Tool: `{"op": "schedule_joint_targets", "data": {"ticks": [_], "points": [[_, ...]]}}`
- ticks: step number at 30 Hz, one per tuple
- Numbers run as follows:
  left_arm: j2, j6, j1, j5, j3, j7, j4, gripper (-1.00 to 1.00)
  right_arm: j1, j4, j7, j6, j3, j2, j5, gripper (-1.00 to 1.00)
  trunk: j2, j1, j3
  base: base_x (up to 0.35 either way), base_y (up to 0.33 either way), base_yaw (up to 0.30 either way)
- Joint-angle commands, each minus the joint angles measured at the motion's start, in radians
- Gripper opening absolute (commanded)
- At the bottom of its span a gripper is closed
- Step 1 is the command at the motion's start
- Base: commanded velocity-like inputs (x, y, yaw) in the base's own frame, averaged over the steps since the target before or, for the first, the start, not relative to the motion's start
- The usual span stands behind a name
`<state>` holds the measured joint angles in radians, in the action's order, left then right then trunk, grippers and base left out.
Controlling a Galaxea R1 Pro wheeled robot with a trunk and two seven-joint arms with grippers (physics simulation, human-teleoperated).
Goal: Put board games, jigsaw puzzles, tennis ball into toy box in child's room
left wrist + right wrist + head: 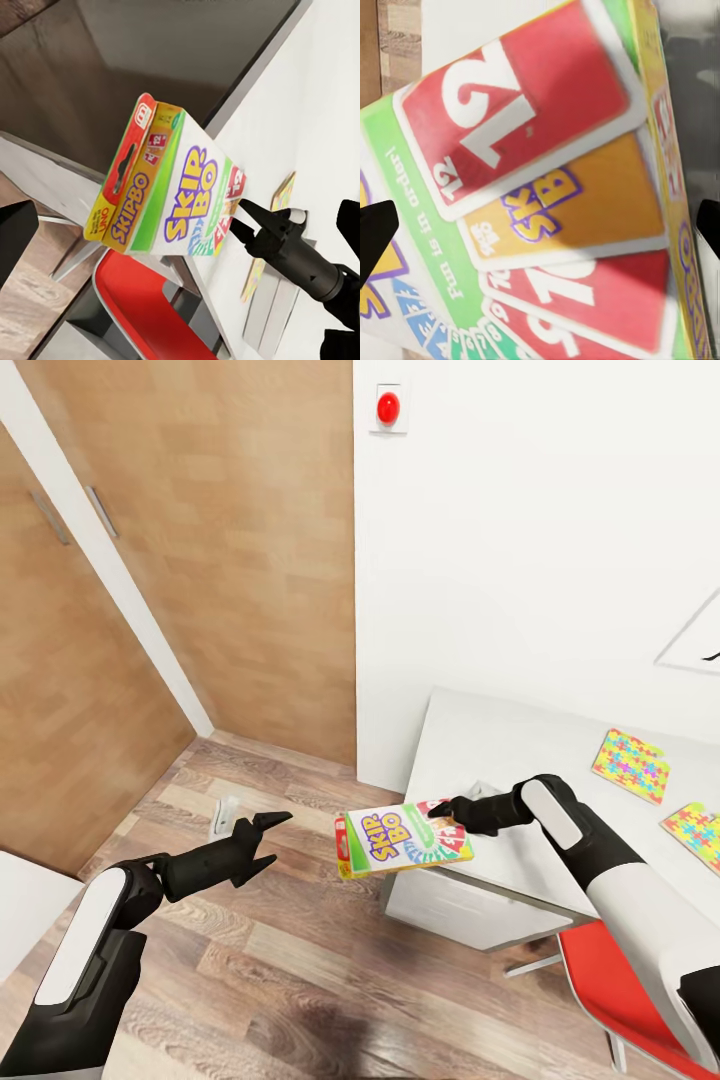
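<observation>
A: From the head view, what's around the right claw (437, 812)?
B: It's open over the Skip-Bo box (404, 841), which juts past the corner of the table (480, 745) over the wood plank floor (270, 950). Beyond it on the tabletop lie two jigsaw puzzles (630, 764), well apart from the claw. A red chair (610, 990) sits below the arm.
A: And the left claw (262, 842)?
B: Fingers apart, holding nothing, near the box's free end with open floor under it. A wooden door (200, 540) and a white wall (540, 530) stand behind.
A: Left wrist view?
B: The box (172, 187) is tilted on edge, the right claw (247, 221) open at its far side; table (315, 112) beyond, chair (139, 300) beneath.
A: Right wrist view?
B: Box face (547, 195) close up, between the dark fingertips (375, 236).
</observation>
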<state>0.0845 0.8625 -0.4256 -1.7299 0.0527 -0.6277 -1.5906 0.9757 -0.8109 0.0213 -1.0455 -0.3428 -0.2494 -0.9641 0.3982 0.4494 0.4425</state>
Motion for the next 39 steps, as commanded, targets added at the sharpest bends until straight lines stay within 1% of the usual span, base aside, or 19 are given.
{"op": "schedule_joint_targets", "data": {"ticks": [1,7,16,19,20,22,23,26,27,30,31,32,33,35,36,38,39], "points": [[0.0,0.002,-0.001,-0.01,0.001,-0.01,-0.001,1.0,0.001,-0.001,0.002,-0.002,-0.002,-0.002,0.004,1.0,0.002,0.001,0.002,0.0,0.0,0.005],[0.001,0.001,-0.001,-0.01,0.001,-0.01,0.0,1.0,0.003,0.004,0.001,-0.002,0.002,-0.008,0.004,1.0,0.002,0.001,0.002,0.0,0.0,0.003],[0.001,0.001,-0.001,-0.01,0.001,-0.01,0.001,1.0,0.011,0.013,-0.002,-0.002,0.005,-0.034,0.005,1.0,0.002,0.001,0.002,0.0,0.0,0.0],[0.002,0.001,-0.001,-0.01,0.001,-0.01,0.007,1.0,0.014,0.003,-0.002,-0.002,0.015,-0.056,0.006,1.0,0.002,0.001,0.002,0.0,0.0,0.0],[0.002,0.001,-0.001,-0.01,0.001,-0.01,0.007,1.0,0.014,0.003,-0.002,-0.002,0.015,-0.056,0.006,1.0,0.002,0.001,0.002,0.0,0.0,0.0],[0.005,0.001,-0.001,-0.009,0.002,-0.009,0.014,1.0,0.016,-0.018,-0.002,-0.002,0.033,-0.078,0.006,1.0,0.002,0.001,0.002,0.0,0.0,0.0],[0.005,0.001,-0.001,-0.009,0.002,-0.009,0.014,1.0,0.016,-0.018,-0.002,-0.002,0.033,-0.078,0.006,1.0,0.002,0.001,0.002,0.0,0.0,0.0],[0.022,0.002,0.002,-0.009,0.003,-0.004,0.028,1.0,0.013,-0.093,-0.003,-0.002,0.079,-0.108,0.009,1.0,0.002,0.001,0.002,0.0,0.0,0.0],[0.022,0.002,0.002,-0.009,0.003,-0.004,0.028,1.0,0.013,-0.093,-0.003,-0.002,0.079,-0.108,0.009,1.0,0.002,0.001,0.002,0.0,0.0,0.0],[0.048,0.002,0.008,-0.009,0.003,0.021,0.04,1.0,0.008,-0.182,-0.003,-0.002,0.142,-0.133,0.011,1.0,0.002,0.001,0.002,0.0,0.0,0.0],[0.048,0.002,0.008,-0.009,0.003,0.021,0.04,1.0,0.008,-0.182,-0.003,-0.002,0.142,-0.133,0.011,1.0,0.002,0.001,0.002,0.0,0.0,0.0],[0.056,0.002,0.011,-0.009,0.003,0.036,0.042,1.0,0.006,-0.207,-0.004,-0.002,0.163,-0.139,0.012,1.0,0.002,0.001,0.002,0.0,0.0,0.0],[0.056,0.002,0.011,-0.009,0.003,0.036,0.042,1.0,0.006,-0.207,-0.004,-0.002,0.163,-0.139,0.012,1.0,0.002,0.001,0.002,0.0,0.0,0.0],[0.067,0.001,0.023,-0.008,0.003,0.076,0.046,1.0,0.005,-0.245,-0.003,-0.002,0.2,-0.149,0.013,1.0,0.002,0.001,0.002,0.0,0.0,0.0],[0.067,0.001,0.023,-0.008,0.003,0.076,0.046,1.0,0.005,-0.245,-0.003,-0.002,0.2,-0.149,0.013,1.0,0.002,0.001,0.002,0.0,0.0,0.0],[0.075,0.001,0.043,0.0,0.003,0.124,0.05,1.0,0.004,-0.274,-0.002,-0.002,0.225,-0.155,0.014,1.0,0.002,0.001,0.002,0.0,0.0,0.0],[0.079,0.001,0.054,0.011,0.004,0.153,0.055,1.0,0.003,-0.287,-0.002,-0.002,0.234,-0.157,0.015,1.0,0.002,0.001,0.002,0.0,0.0,0.0]]}}
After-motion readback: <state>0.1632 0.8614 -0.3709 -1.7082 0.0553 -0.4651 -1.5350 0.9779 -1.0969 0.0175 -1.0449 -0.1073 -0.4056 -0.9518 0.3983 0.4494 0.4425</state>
